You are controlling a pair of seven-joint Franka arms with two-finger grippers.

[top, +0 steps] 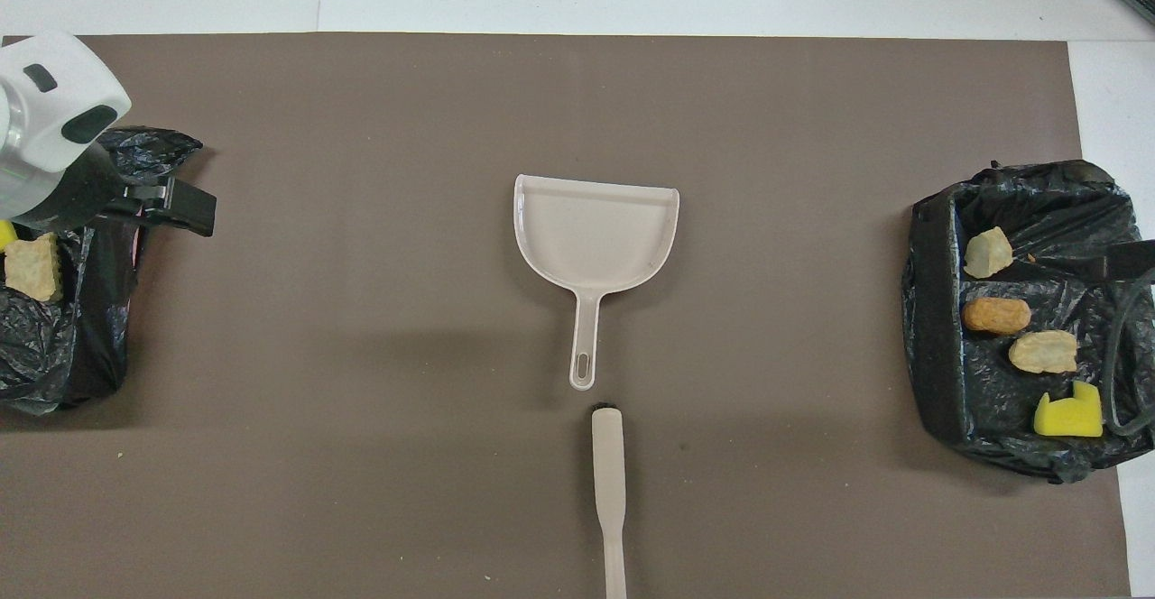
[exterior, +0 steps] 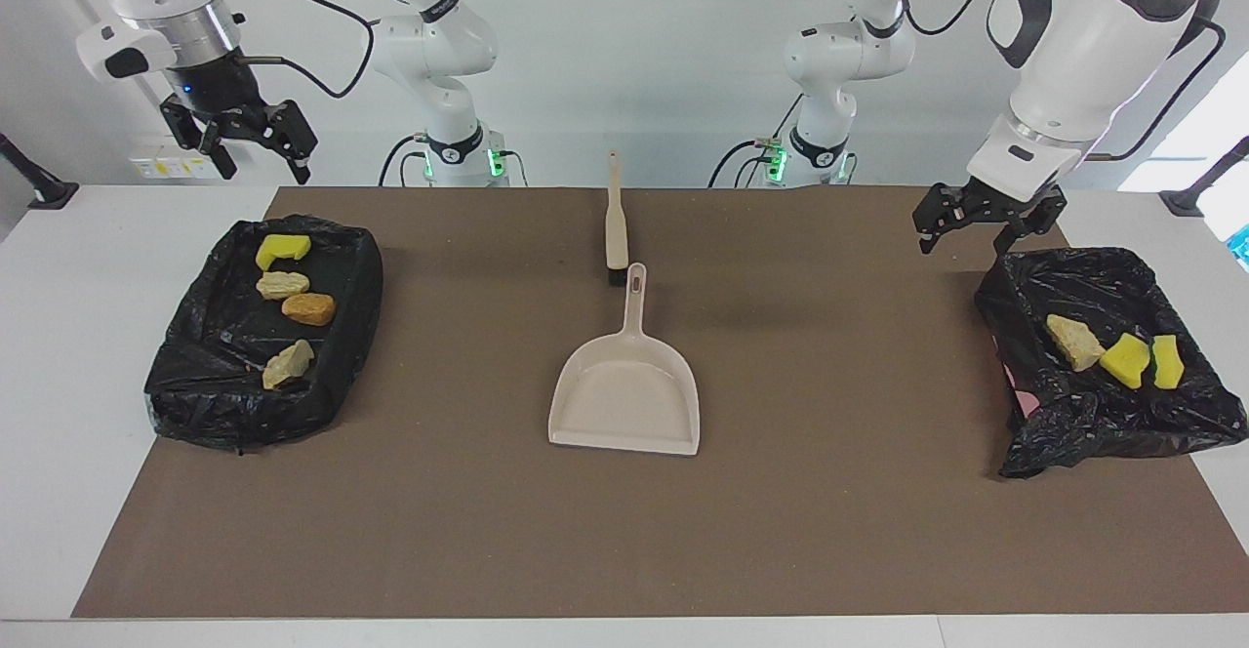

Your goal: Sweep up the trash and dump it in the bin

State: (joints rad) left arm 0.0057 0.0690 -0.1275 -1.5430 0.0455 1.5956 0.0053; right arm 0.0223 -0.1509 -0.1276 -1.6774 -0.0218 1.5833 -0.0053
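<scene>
Several trash chunks, yellow, beige, orange and tan, lie in the black-lined bin at the right arm's end. Three more, tan and two yellow, lie in the black-lined bin at the left arm's end. My left gripper hangs open and empty over the mat beside that bin's rim. High above the table by the other bin, my right gripper is open and empty too. In the overhead view the left gripper shows beside its bin.
A beige dustpan lies on the brown mat mid-table, its handle pointing to the robots. A beige brush with black bristles lies in line with it, nearer the robots. The same dustpan and brush show from overhead.
</scene>
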